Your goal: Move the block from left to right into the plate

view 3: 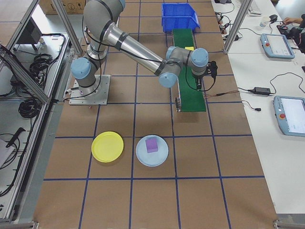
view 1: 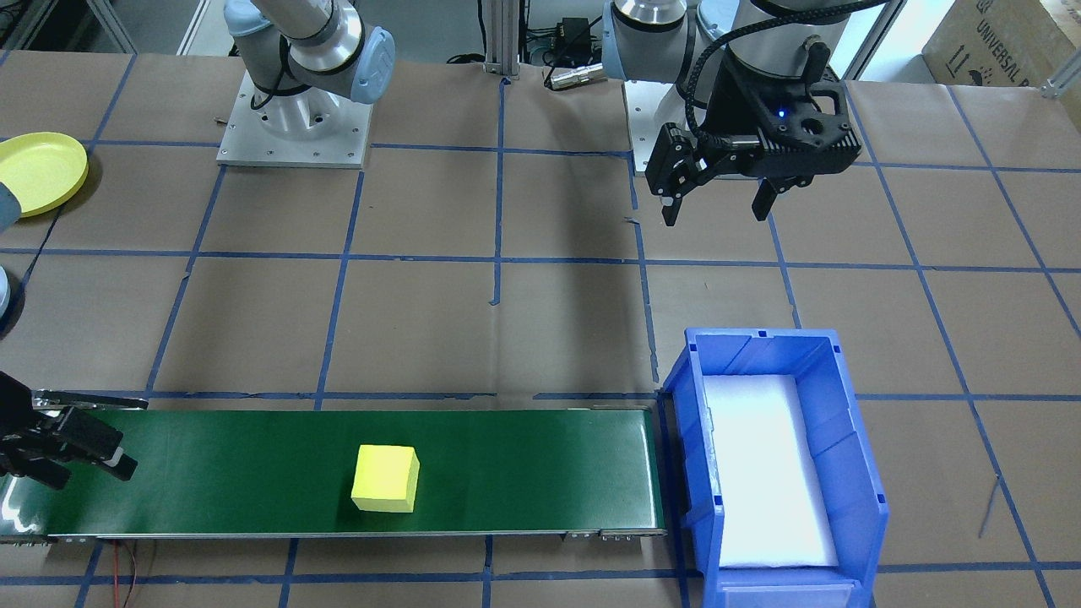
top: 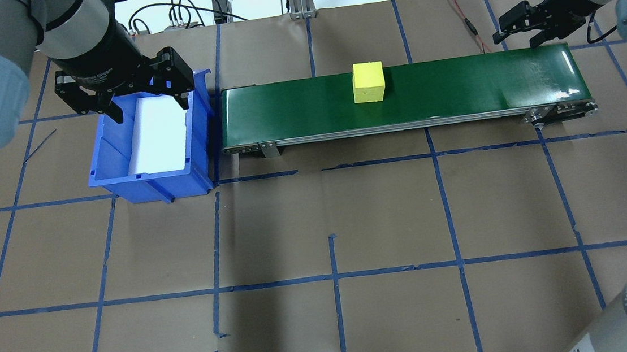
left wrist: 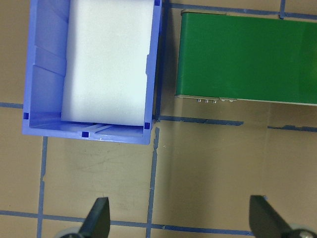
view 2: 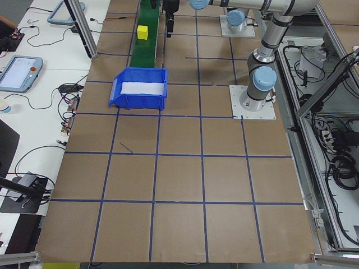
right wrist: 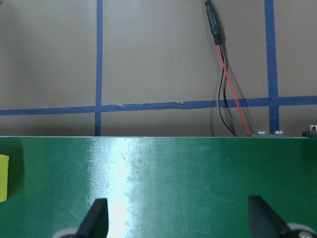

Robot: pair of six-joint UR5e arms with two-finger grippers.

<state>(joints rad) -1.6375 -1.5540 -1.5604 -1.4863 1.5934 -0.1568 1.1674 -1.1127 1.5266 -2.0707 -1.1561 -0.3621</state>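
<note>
The yellow block (view 1: 386, 479) rests on the green conveyor belt (view 1: 253, 473), near its middle; it also shows from above as the block (top: 369, 82), and only its edge (right wrist: 3, 177) enters the right wrist view. My right gripper (top: 518, 36) hovers open over the belt's right end, well apart from the block, with nothing between its fingers (right wrist: 96, 218). My left gripper (top: 149, 110) hangs open and empty above the blue bin (top: 121, 181). The yellow plate (view 3: 107, 146) lies on the table at my right, also seen as the plate (view 1: 38, 173).
A light blue plate (view 3: 162, 157) holding a purple block (view 3: 152, 144) lies beside the yellow plate. The blue bin (view 1: 853, 473), lined with white foam, stands at the belt's left end. A red and black wire (right wrist: 225, 84) runs behind the belt's right end.
</note>
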